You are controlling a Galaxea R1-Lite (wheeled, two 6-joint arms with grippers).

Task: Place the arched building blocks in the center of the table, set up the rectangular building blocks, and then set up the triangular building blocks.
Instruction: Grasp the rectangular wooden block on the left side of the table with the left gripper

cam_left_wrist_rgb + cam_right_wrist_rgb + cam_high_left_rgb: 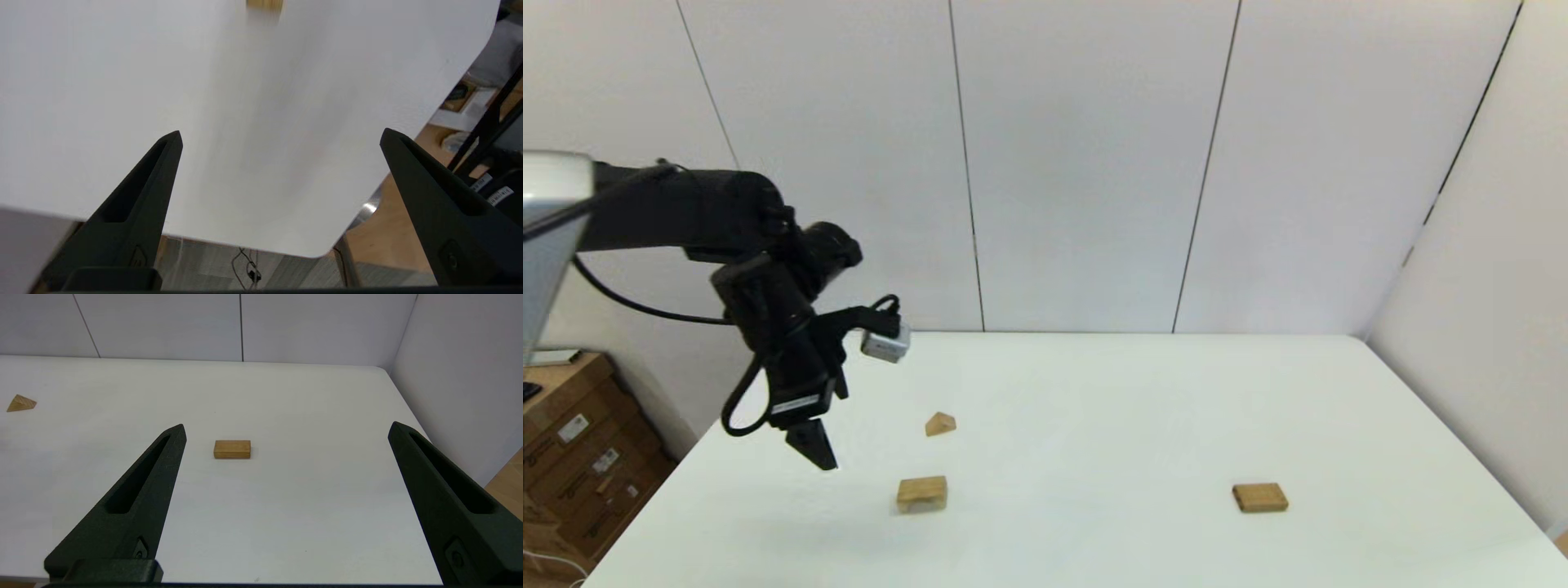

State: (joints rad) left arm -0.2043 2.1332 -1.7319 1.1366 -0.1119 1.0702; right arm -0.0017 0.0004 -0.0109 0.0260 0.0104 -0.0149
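Head view: left arm hangs over the bench's near-left side, jaws spread and empty, arched block close by

Nearest the robot on the left, the arched building blocks (922, 494) lie on the bench (1094, 425) with the pale hollow facing the robot and the long axis running left to right; the left gripper (815, 447) hovers just to their left and above, tilted down, so the likely first pick lies a short reach to its right. On the right, equally near, the rectangular building blocks (1260, 497) lie flat, squarely ahead of the right gripper (286, 433), whose jaws also stand wide apart with nothing between them, that arm out of the head view. Farther back, the triangular building blocks (940, 424) sit beyond the arched one
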